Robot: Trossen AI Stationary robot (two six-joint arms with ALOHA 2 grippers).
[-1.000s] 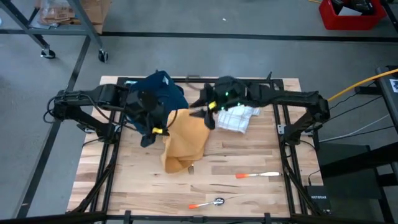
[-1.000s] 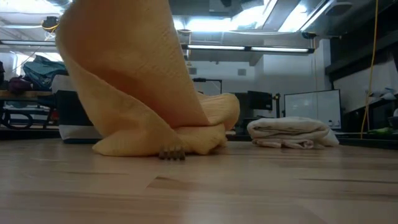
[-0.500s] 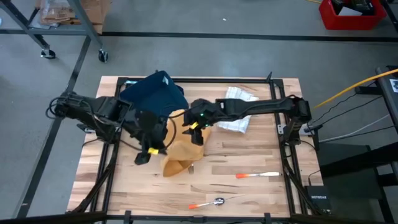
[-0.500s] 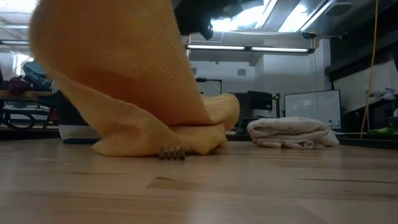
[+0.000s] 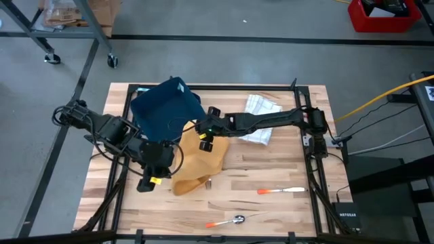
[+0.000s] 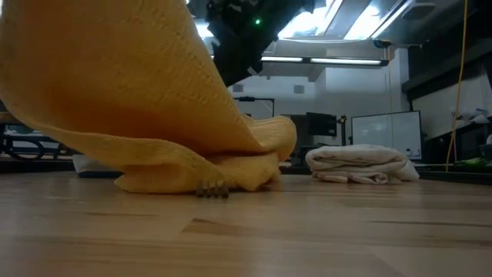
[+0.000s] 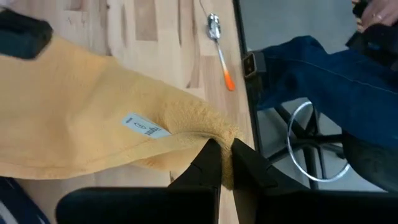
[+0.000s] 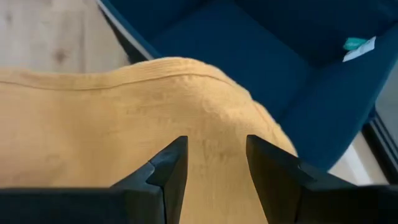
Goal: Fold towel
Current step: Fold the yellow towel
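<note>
While the yellow towel (image 5: 198,165) lies partly lifted near the middle of the wooden counter (image 5: 271,210), the left hand (image 7: 222,163) is clamped shut on a bunched corner of it, at about eight o'clock from the heap. At the towel's twelve o'clock edge, the right hand (image 8: 213,163) hovers with its fingers spread apart and cloth showing between them. A blue bin (image 5: 165,108) sits at eleven o'clock, a white cloth (image 5: 260,122) at two o'clock.
</note>
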